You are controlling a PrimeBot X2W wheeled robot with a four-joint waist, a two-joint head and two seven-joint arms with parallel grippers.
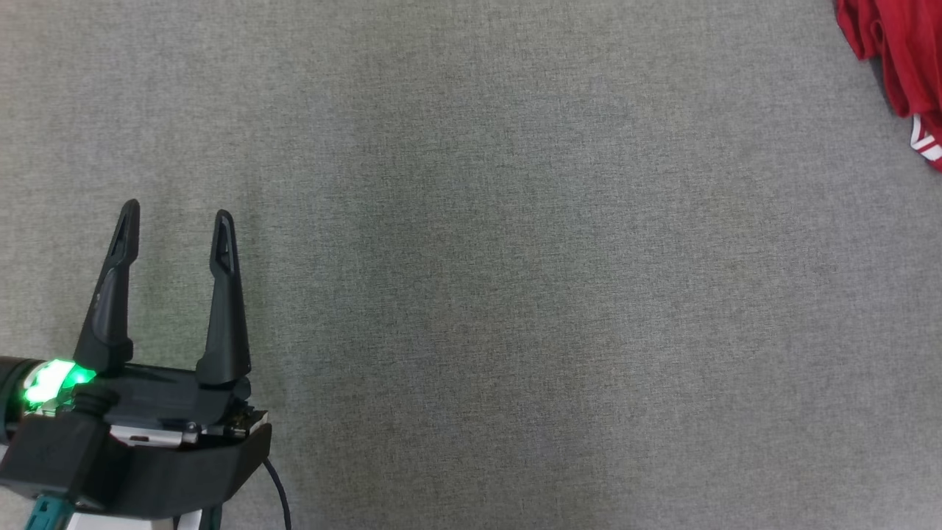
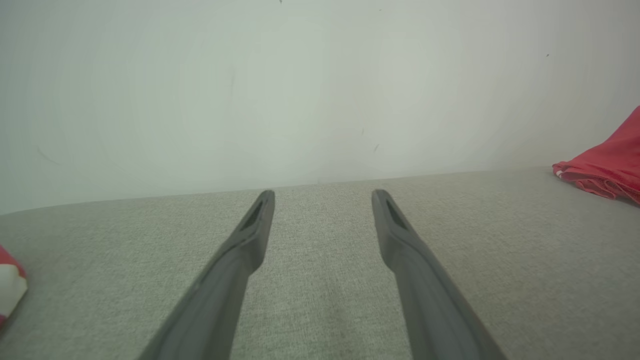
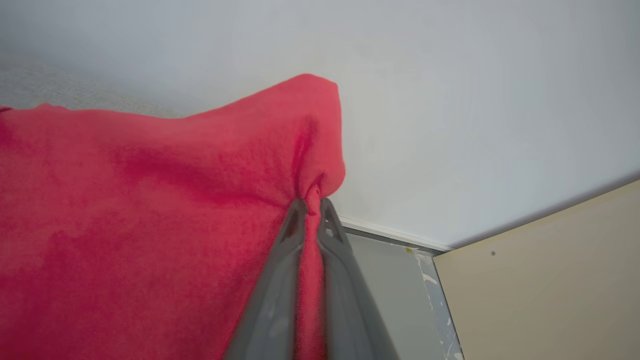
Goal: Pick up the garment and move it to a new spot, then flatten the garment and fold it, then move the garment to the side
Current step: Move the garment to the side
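Note:
The garment [image 3: 150,210] is red cloth with white trim. In the right wrist view my right gripper [image 3: 311,204] is shut on a bunched fold of it, and the cloth drapes to the left of the fingers. A part of the garment [image 1: 901,66] hangs into the head view's top right corner, and its edge [image 2: 605,170] lies at the far right in the left wrist view. My left gripper [image 1: 176,213] stands open at the lower left over the grey cloth surface [image 1: 478,258], far from the garment, with nothing between its fingers [image 2: 255,220].
A pale wall [image 2: 300,90] rises behind the grey surface. A red and white scrap [image 2: 10,287] shows at the left edge of the left wrist view. A beige panel [image 3: 550,280] and a grey floor strip [image 3: 395,280] lie beyond the right gripper.

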